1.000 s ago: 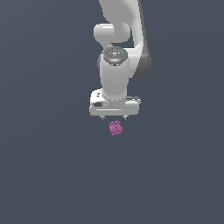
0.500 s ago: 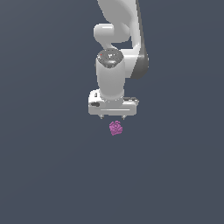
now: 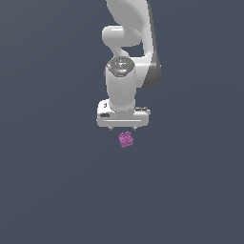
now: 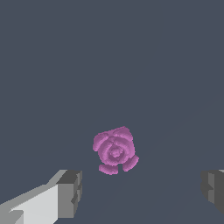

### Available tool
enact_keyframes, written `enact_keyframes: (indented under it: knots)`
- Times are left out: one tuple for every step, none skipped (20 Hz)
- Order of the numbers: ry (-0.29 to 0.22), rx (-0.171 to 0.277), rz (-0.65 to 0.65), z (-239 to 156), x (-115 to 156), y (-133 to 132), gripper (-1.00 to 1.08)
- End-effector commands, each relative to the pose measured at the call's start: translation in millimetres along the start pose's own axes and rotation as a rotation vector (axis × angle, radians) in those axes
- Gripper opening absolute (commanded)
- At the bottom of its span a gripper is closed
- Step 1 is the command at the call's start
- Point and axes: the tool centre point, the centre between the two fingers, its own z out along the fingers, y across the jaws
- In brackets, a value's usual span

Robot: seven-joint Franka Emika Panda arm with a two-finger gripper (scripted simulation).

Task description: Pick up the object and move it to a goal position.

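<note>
Object (image 4: 115, 150) — beyond wide-spread jaws

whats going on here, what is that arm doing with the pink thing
A white robot arm is pointing straight down over a small magenta rose-shaped chunk that lies on a plain dark grey surface. Its claw is open, and in the wrist view the two fingers stand wide apart with the chunk beyond the gap between them, not touching either one. Nothing is gripped yet; it looks set up for a grasp.
</note>
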Motion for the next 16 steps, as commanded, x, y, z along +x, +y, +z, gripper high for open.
enact_keyframes:
  knots:
    - [0.002,-0.004,-0.031,9.0,-1.7,-1.5,1.0]
    - [0.003,-0.007,-0.047,13.6,-2.6,-2.2,1.0]
    - [0.004,-0.009,-0.065,18.6,-3.6,-3.0,1.0]
    - [0.006,-0.011,-0.084,24.0,-4.8,-4.0,1.0]
    - [0.008,-0.014,-0.106,29.9,-6.1,-5.0,1.0]
    - [0.009,-0.016,-0.129,36.1,-7.7,-6.2,1.0]
    - [0.011,-0.019,-0.151,42.0,-9.2,-7.4,1.0]
    - [0.013,-0.021,-0.172,47.4,-10.7,-8.5,1.0]
    - [0.014,-0.023,-0.191,52.3,-12.2,-9.6,1.0]
    - [0.015,-0.024,-0.208,56.7,-13.5,-10.5,1.0]
    - [0.016,-0.026,-0.223,60.6,-14.8,-11.4,1.0]
    - [0.017,-0.027,-0.237,64.1,-15.9,-12.2,1.0]
    - [0.018,-0.028,-0.249,67.0,-16.9,-12.9,1.0]
    - [0.019,-0.028,-0.258,69.5,-17.8,-13.5,1.0]
    - [0.019,-0.029,-0.267,71.6,-18.5,-14.0,1.0]
    - [0.02,-0.029,-0.273,73.1,-19.1,-14.4,1.0]
